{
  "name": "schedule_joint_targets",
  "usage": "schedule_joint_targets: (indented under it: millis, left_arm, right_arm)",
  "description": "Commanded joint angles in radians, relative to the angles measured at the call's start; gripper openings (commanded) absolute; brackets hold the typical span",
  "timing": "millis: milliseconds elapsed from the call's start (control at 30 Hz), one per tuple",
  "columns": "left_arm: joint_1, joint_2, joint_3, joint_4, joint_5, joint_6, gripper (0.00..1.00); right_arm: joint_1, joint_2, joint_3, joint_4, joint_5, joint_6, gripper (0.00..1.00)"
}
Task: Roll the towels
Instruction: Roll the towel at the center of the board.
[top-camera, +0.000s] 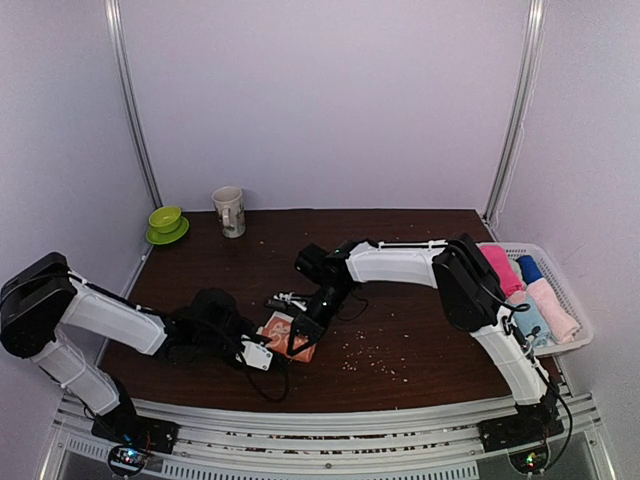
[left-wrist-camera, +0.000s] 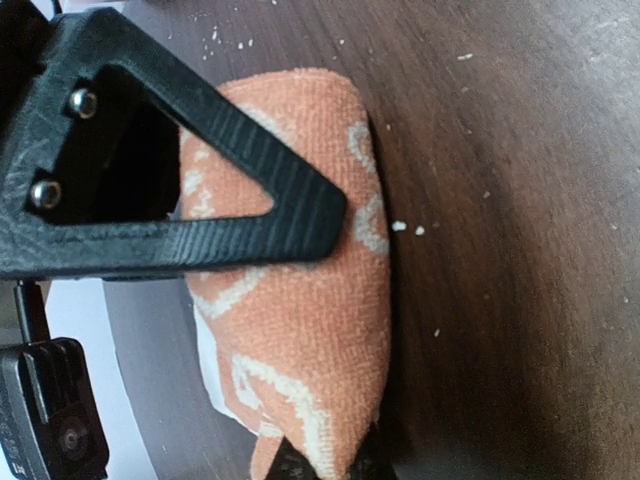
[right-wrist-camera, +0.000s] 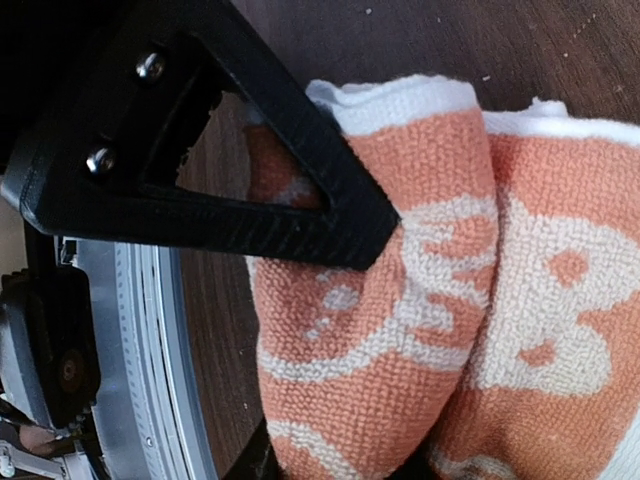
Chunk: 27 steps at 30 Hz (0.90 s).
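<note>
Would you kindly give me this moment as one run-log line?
orange towel: partly rolled | left gripper: shut on it | right gripper: jaws around it, grip unclear

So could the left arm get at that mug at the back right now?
Probably not straight away: the left arm has its fingers shut on the orange towel, so it would have to let go first. Nothing seems to stand between it and the mug, though.
</note>
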Motion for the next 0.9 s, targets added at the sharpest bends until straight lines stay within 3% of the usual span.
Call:
schedule_joint_targets:
  millis: [0, 400, 733, 867]
  left_arm:
    - [-0.005, 0.012, 0.071, -0.31, 0.056, 0.003, 0.0]
    - [0.018, 0.166, 0.306, -0.744, 0.116, 0.011, 0.0]
    - [0.062, 0.265, 0.473, -0.938, 0.18, 0.036, 0.0]
    - [0.082, 0.312, 0.549, -1.028, 0.211, 0.048, 0.0]
  right_arm:
    - [0.006, -0.049, -0.07, 0.014, 0.068, -0.027, 0.34]
    - [-0.053, -0.292, -0.288, 0.229, 0.147, 0.089, 0.54]
    - [-0.081, -0.247, -0.247, 0.229, 0.204, 0.13, 0.67]
    - [-0.081, -0.18, -0.182, 0.169, 0.179, 0.098, 0.83]
